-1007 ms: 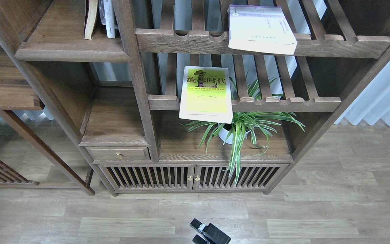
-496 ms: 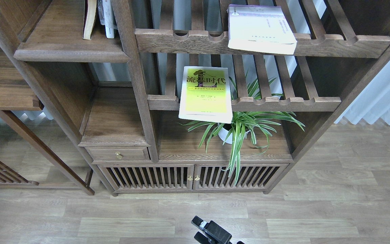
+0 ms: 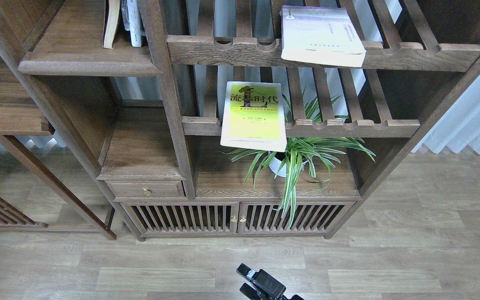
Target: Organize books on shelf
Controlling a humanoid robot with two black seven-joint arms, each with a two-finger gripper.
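Note:
A yellow-green book [image 3: 253,114] with black Chinese characters lies flat on the lower slatted rack, its near end hanging over the front rail. A white book with a lilac edge [image 3: 321,35] lies flat on the upper slatted rack, also overhanging. The solid plank shelf [image 3: 86,62] with its rounded front lip is at the upper left. A dark-covered book [image 3: 111,23] and a white one [image 3: 134,21] stand upright at its front right. A black gripper [image 3: 248,281], taken as my right one, shows at the bottom edge above the floor, far below the books. Its fingers are apart.
A potted spider plant [image 3: 296,160] stands on the cabinet top under the yellow-green book. A ledge with a brass-knobbed drawer [image 3: 146,189] is to the left, and slatted cabinet doors [image 3: 236,216] are below. A second wooden unit [image 3: 2,108] stands at the far left. White curtains [image 3: 473,121] hang at the right.
The black gripper at the bottom edge has crept slightly up and to the right. The books have not moved.

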